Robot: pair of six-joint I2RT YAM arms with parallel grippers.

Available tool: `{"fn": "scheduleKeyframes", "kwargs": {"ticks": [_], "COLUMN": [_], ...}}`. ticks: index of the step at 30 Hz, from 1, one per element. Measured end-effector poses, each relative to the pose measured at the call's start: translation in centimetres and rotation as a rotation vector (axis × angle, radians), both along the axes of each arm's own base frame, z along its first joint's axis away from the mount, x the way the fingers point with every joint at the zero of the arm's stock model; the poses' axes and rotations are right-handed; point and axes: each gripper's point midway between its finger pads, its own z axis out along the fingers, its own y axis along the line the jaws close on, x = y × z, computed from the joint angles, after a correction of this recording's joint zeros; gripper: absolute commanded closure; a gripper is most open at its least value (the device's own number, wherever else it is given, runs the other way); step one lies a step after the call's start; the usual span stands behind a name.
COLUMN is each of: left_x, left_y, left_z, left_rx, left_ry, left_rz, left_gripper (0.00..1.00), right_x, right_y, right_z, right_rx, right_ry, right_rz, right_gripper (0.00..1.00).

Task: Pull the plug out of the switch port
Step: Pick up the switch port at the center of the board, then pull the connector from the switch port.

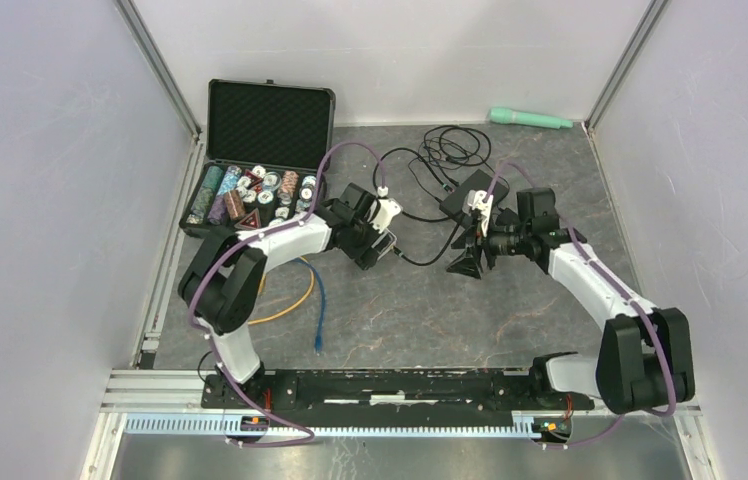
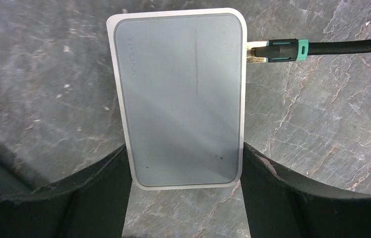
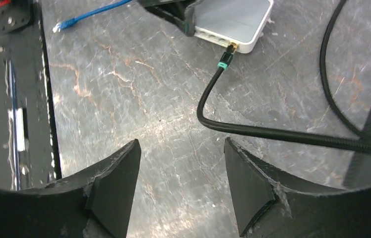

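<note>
Grey, marble-veined bench (image 1: 400, 320) is enclosed by pale walls (image 1: 40, 200). Near its middle a white-and-grey TP-Link network switch (image 2: 181, 99) is held tilted. The plug (image 2: 273, 51), gold-tipped with a green-banded black boot, is seen at the upper right edge of the switch in the left wrist view, its tip against the port face; how deeply it is seated cannot be told. A black braided cable (image 2: 352, 45) is led away from the plug to the right of that frame, and in the right wrist view it is bent down and across toward the right edge.

The switch is pinched by the left claw (image 2: 184, 148), its black fingers (image 2: 99, 198) pressed against the two long sides at the lower end. The right claw (image 3: 181, 144) is held spread, nothing between its fingers, with the cable running just beyond their tips.

A blue cable (image 1: 318, 300) and a yellow cable (image 1: 295, 300) are laid at lower left of the top view. An open poker-chip case (image 1: 270, 125) with stacked chips (image 1: 250, 190) is set at upper left, and a green cylinder (image 1: 530, 118) is laid against the far wall at upper right.
</note>
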Motion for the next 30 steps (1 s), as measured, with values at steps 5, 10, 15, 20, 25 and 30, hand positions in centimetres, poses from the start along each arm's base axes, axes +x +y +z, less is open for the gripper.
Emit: {"fn": "scheduleKeyframes", "kwargs": {"ticks": [5,10,15,20,25,30], "left_x": [0.9,1.3,1.1,0.2,0.8,0.7], "left_y": [0.6,1.3,2.2,3.0,2.2,1.2], "left_z": [2.5,4.7,5.7,6.9,8.7,9.3], "left_rx": [-0.014,-0.028,-0.034,-0.071,-0.111,-0.123], "left_ry": [-0.110,-0.225,-0.315,-0.402,-0.478,-0.514], "left_rz": [0.005,0.002,-0.007,-0.015,-0.032,-0.069], "left_gripper": [0.98,0.98,0.98,0.98,0.98,0.98], "right_x": [-1.0,-0.5,0.8,4.1,5.8,5.8], "right_y": [-0.3,1.2,3.6,5.0,7.0,9.0], "right_z": [3.6,8.5,11.2,8.9,2.7,-1.6], "right_rx": [-0.051,-0.012,0.031,0.060,0.048,0.078], "right_ry": [-0.076,-0.165,-0.215,-0.110,0.101,0.296], "right_rz": [0.114,0.136,0.124,0.068,0.053,0.057], "right_gripper": [0.33,0.32,0.37,0.37,0.34,0.34]}}
